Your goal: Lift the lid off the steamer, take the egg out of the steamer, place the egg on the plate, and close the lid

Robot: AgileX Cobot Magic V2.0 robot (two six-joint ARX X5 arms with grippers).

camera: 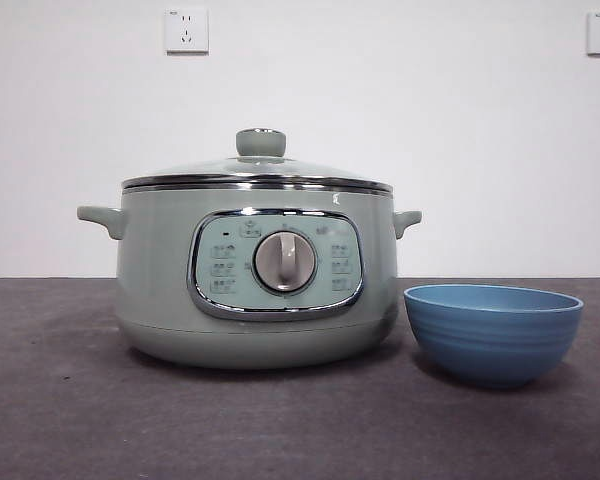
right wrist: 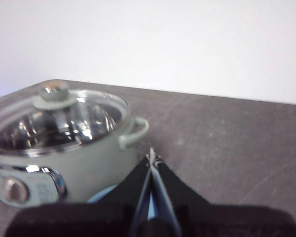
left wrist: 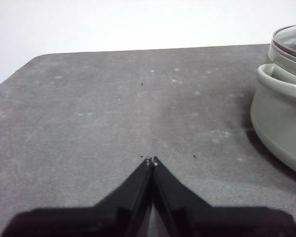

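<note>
The pale green steamer (camera: 257, 280) stands on the table with its glass lid (camera: 257, 172) closed on top and the green knob (camera: 261, 142) upright. The blue plate, a deep bowl (camera: 492, 333), stands to the right of it and looks empty from this height. The egg is hidden. My left gripper (left wrist: 151, 161) is shut and empty above bare table, with the steamer's side handle (left wrist: 278, 81) off to one side. My right gripper (right wrist: 152, 159) is shut and empty in front of the bowl (right wrist: 101, 196), beside the steamer (right wrist: 64, 153). Neither arm shows in the front view.
The dark grey table (camera: 60, 400) runs to a white wall with two sockets (camera: 186, 30). The table's rounded far corner shows in the left wrist view (left wrist: 34, 58).
</note>
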